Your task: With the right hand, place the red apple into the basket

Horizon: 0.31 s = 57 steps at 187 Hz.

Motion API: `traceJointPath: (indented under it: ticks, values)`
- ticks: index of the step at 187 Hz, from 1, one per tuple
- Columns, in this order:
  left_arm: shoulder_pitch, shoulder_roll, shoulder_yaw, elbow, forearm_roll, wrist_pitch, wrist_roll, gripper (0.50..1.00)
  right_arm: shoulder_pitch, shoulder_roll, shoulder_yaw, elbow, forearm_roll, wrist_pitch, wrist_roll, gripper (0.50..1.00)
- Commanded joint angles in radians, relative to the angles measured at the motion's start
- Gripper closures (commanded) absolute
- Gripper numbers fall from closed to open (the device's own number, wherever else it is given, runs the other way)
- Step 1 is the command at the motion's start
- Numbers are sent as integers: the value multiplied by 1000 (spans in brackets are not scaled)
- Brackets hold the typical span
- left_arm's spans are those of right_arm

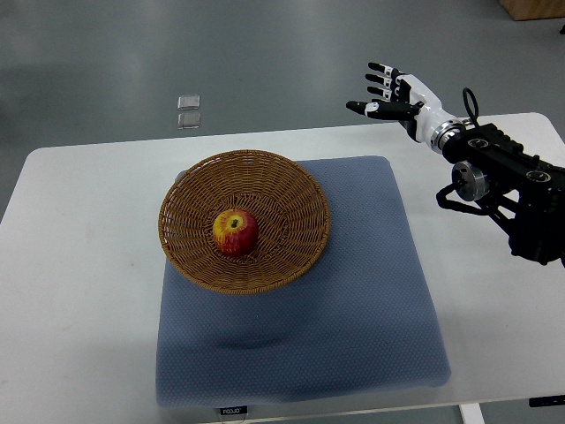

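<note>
Top view looks steeply down on a white counter [79,265] with rounded corners, set on a grey floor [265,53]. Most of the counter's middle is covered by a blue-grey quilted mat [353,309], which runs from near the far edge to the near edge, where a small dark label shows on its hem.

A round woven wicker basket [265,181] sits on the mat's far left part, its left rim reaching just past the mat's left side. Its wall flares outward and its weave is brown throughout.

One black robot arm [516,185] enters from the right edge of the picture and crosses above the counter's far right corner. It ends in a white-and-black right robot hand [388,93] held in the air beyond the counter's far edge, well apart from the basket. The fingers [380,79] are spread and stretched toward the left, with nothing between them.

A red apple [235,232] with a yellow patch near its stem lies inside the basket, on the bottom near the centre, stem end facing up.

Two small clear square pieces [188,110] lie on the floor beyond the far edge.
</note>
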Motion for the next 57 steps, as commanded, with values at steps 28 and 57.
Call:
traceJointPath:
  ticks: [28,57]
  values:
    - [0,0,0,0,0,0,1,500,-33,-23,0,-14,85,-12,5,589]
    - [0,0,0,0,0,0,0,500,-45,-25,-2,-17,82,-43,5,589]
